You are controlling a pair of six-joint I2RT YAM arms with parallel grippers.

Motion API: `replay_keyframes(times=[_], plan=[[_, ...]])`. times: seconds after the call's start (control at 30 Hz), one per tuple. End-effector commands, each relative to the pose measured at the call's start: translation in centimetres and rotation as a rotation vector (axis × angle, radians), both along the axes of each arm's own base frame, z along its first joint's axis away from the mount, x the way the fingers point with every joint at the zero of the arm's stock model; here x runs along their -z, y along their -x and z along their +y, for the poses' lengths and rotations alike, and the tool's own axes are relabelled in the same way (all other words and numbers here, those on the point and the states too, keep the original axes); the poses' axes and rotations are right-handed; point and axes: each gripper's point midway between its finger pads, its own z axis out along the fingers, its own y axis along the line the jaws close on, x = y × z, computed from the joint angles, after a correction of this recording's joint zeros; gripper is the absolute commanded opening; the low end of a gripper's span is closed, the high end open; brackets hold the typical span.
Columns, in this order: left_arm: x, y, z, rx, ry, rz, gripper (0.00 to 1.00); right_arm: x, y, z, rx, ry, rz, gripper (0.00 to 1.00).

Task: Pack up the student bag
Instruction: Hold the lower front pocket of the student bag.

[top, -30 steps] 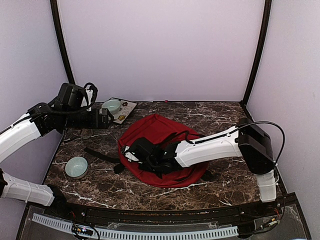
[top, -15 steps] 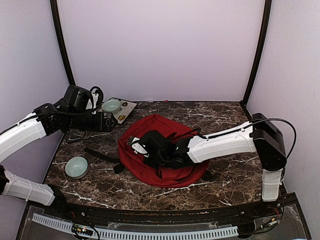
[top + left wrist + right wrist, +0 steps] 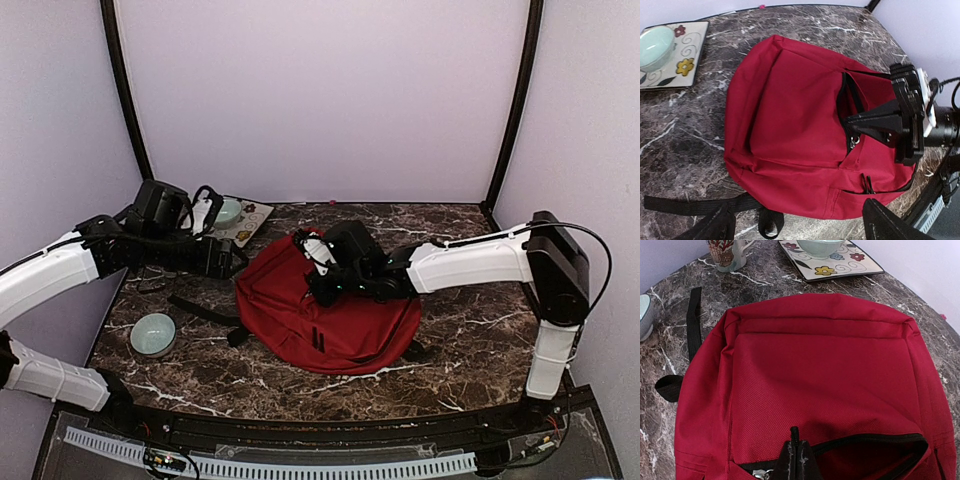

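Note:
The red student bag lies flat in the middle of the table, front up, and also shows in the left wrist view and the right wrist view. My right gripper is shut on the black zipper pull of the bag's front pocket, whose zip gapes open beside it. In the top view the right gripper sits over the bag's far part. My left gripper is open and empty, hovering at the bag's left edge.
A flowered square plate with a pale green bowl stands at the back left. A patterned mug is beside it. Another pale green bowl sits near left. Black straps trail left of the bag.
My right gripper has moved from the bag's near-left part back and to the right with the zipper pull, and the pocket now gapes. My left arm has moved right, toward the bag.

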Motion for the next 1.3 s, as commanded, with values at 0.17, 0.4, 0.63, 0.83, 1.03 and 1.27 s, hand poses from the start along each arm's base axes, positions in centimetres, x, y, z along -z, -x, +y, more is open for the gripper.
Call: replay_keyframes(times=[0.17,0.4,0.63,0.83,1.03,1.27], plan=[[5.2,3.3,-5.4,0.305,0.004,0.101,0.89,-3.5,-0.5,0.3,0.057,-0.197,0.07,0.0],[7.3,4.2,-7.5,0.369,0.005,-0.074,0.88,-4.8,0.1,1.2,0.048,-0.271,0.129,0.0],[8.3,4.7,-7.8,0.451,0.016,-0.219,0.87,-5.2,0.4,1.9,0.037,-0.312,0.186,0.0],[9.8,5.4,-8.0,0.508,0.027,-0.264,0.82,-4.9,0.5,2.4,0.048,-0.325,0.233,0.0],[11.1,6.2,-8.9,0.578,0.068,-0.266,0.78,-4.4,0.5,2.1,0.07,-0.307,0.258,0.0],[11.7,6.0,-8.9,0.601,0.051,-0.349,0.73,-4.4,0.5,1.9,0.085,-0.309,0.274,0.0]])
